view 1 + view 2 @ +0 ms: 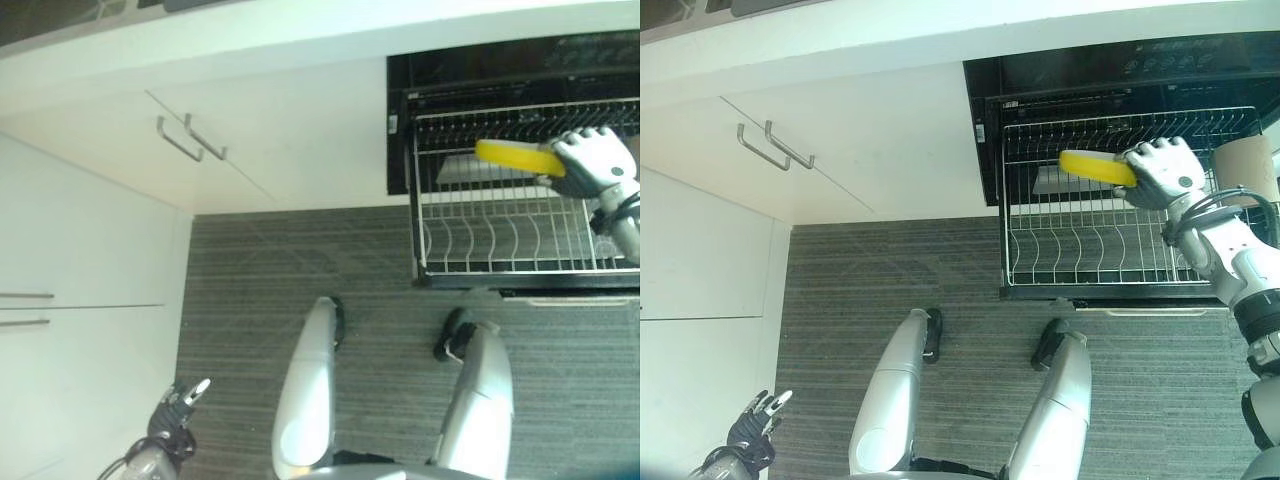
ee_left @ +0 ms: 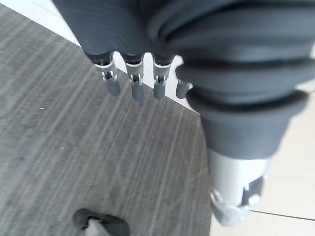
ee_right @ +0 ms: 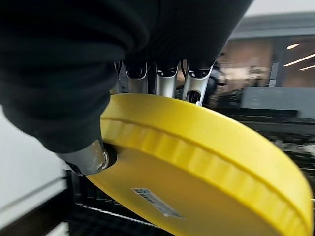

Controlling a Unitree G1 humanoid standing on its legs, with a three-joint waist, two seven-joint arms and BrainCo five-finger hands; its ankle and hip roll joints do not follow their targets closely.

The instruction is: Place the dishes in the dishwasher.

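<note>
The yellow plate (image 1: 1097,167) is already in the right hand (image 1: 1164,172), held above the pulled-out dishwasher rack (image 1: 1110,255), and the coming move turns on how the plate sits relative to the rack's wire tines. As held, it is nearly on edge, its face close to upright and its broad span reaching from the hand toward the rack's left side; the tines below stand upright in rows along the rack's front half. So the plate would need little further tipping — my reading, not something shown — before it could drop between two tines.

The plate hangs over the rear part of the rack, near its back edge and left of the middle, with clear air between it and the wires; it touches nothing but the hand. In the right wrist view the fingers (image 3: 165,81) lie over the plate's far side and the thumb (image 3: 88,157) presses its underside near the rim, a pinch across the edge.

The plate is a bright yellow disc with a raised, ribbed rim and a small printed label on its underside; it looks like rigid plastic, light and unlikely to flex.

The left hand (image 1: 178,408) hangs low beside the white cabinet front (image 1: 90,270), well apart from the dishwasher, fingers relaxed and straight, holding nothing — the right hand is clearly the working one. The rack looks bare apart from a brown round item at its right side and a pale flat piece (image 1: 1055,181) lying at its rear, which I cannot identify.
</note>
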